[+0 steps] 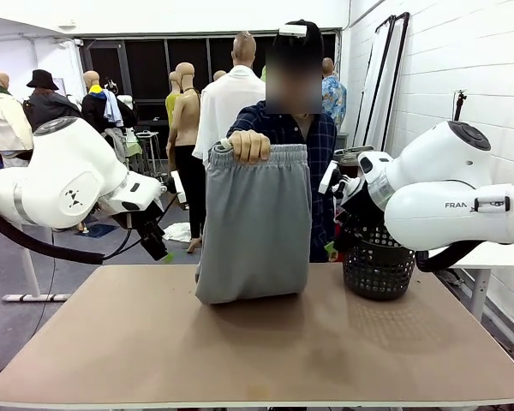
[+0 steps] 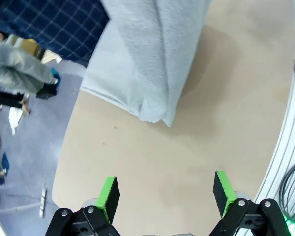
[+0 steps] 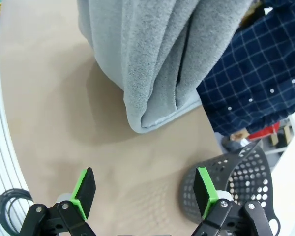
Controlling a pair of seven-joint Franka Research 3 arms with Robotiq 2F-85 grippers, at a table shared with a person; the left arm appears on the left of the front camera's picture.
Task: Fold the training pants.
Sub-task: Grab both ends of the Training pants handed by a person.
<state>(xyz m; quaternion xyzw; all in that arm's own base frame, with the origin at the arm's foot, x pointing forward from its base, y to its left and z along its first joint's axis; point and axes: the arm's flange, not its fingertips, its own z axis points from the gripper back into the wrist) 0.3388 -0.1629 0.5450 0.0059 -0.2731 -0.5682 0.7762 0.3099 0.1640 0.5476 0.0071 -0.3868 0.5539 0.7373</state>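
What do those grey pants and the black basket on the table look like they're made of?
The training pants look like soft, matte jersey knit, perhaps a cotton blend: fuzzy surface, limp folds. The basket seems to be moulded black plastic: a stiff mesh wall with regular holes.

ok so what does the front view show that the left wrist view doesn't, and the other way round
Front view: the person's hand holding the training pants up by the waistband, and the black mesh basket on the robot's right side of the table. Left wrist view: the left gripper, jaws open above the bare table, and the floor past the table's edge. Both: the pants' lower end resting on the table, and the person's blue checked shirt.
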